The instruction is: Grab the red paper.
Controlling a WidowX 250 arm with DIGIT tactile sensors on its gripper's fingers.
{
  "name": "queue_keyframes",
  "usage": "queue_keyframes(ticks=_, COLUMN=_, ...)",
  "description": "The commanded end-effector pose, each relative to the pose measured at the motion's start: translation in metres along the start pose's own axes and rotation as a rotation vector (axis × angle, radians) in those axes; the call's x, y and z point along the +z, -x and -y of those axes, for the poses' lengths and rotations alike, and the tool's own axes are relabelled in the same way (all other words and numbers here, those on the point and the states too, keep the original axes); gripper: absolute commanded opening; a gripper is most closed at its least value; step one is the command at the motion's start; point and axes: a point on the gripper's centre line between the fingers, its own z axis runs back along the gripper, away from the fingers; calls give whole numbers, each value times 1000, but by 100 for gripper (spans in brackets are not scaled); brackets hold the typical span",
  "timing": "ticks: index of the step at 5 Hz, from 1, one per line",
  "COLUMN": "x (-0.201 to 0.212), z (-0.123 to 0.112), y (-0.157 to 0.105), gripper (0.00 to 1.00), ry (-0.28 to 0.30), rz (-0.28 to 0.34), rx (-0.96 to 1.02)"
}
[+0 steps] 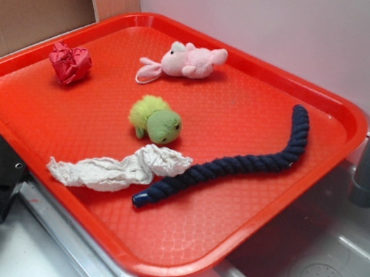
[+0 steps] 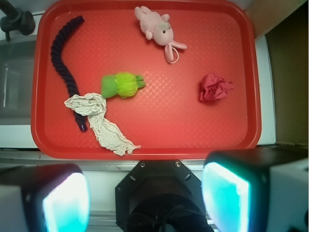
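1. The red paper is sitting as a crumpled wad on the tray, near one side rim, well apart from the other items and untouched.
2. The gripper is hanging high above the tray's near edge in the wrist view. Its two fingers are standing wide apart at the frame's bottom corners and are holding nothing.
3. The green plush toy is lying near the tray's centre, the pink plush rabbit toward the far rim, and the white cloth strip is overlapping one end of the dark blue rope.
4. The wad's colour is coming close to the tray's own red, so a misjudged descent is likely to land beside it.
5. The paper is looking light; a finger striking it off-centre is likely to knock it toward the rim.
6. Descending too far is risking the fingertips jamming against the tray's textured floor.
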Motion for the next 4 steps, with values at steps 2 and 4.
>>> queue_keyframes(ticks=2, x=-7, z=-23, y=4, gripper=100, ry=22, rz=39, rx=226)
queue_keyframes(ticks=4, x=-37, z=-63, y=8, gripper=100, ry=5, rz=120, rx=561)
